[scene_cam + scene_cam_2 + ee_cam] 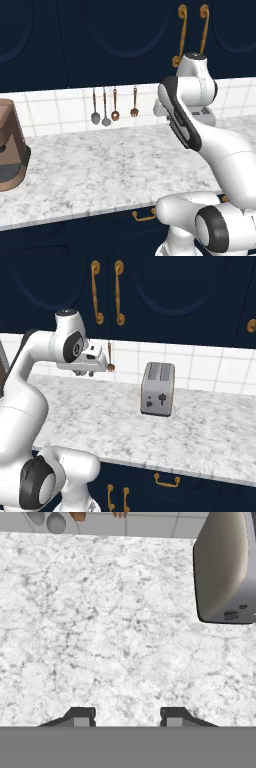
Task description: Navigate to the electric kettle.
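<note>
While the arm holds its hand out above the marble counter (100,165), the pincer (124,716) hangs over bare stone with its two dark fingertips (80,716) spread apart and nothing between them. At the left edge of the left base view stands a brown coffee machine (11,145), cut off by the frame. On the white tiled wall behind the counter hang four utensils: two grey spoons (100,118) and two copper-coloured ones (124,111). From the right base view a silver two-slot toaster (158,388) stands upright on the counter, well to the right of the hand; in the hand view its side (225,567) sits at the upper right. Dark navy cabinets (165,291) with brass handles (119,292) run above the tiles. The electric kettle cannot be made out on the stretch of counter seen from these cameras.
</note>
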